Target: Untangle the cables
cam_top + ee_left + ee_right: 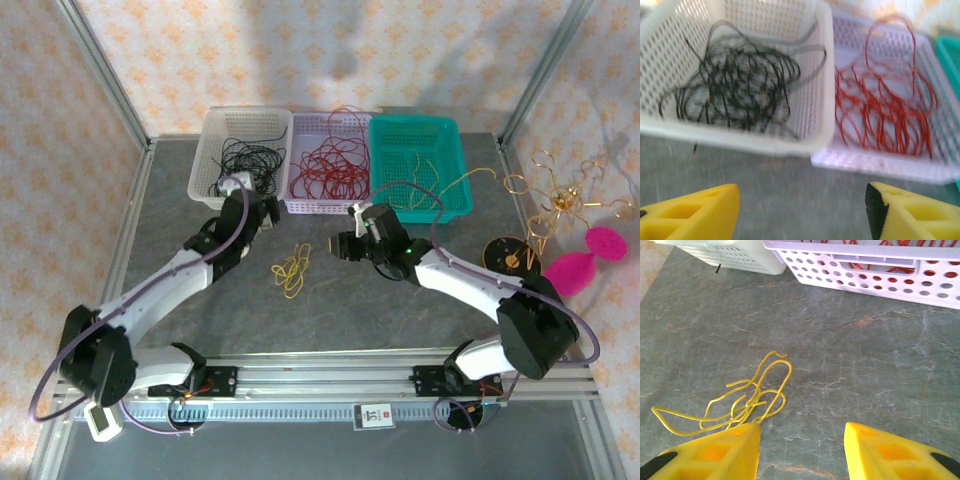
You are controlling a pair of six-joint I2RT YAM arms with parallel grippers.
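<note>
Note black cables (pixel 735 85) heaped in white basket (pixel 740 142), red cables (pixel 880 115) in lavender basket (pixel 880 167) beside it, both along far edge of desk (pixel 865 355). Find loose yellow cables (pixel 747 400) near desk's middle, just beside one finger of right pincer (pixel 802 450). Record right pincer open, empty; left pincer (pixel 802 210) likewise spread wide, empty, just before white basket.

We're getting a soft, smeared look from the left wrist: the black cables (pixel 735 85) blur, but we can still make out single strands. The teal basket (pixel 950 55) is clipped by the right edge. From the right wrist, the yellow cables (pixel 740 400) run under a finger (pixel 715 452), near ends hidden.
</note>
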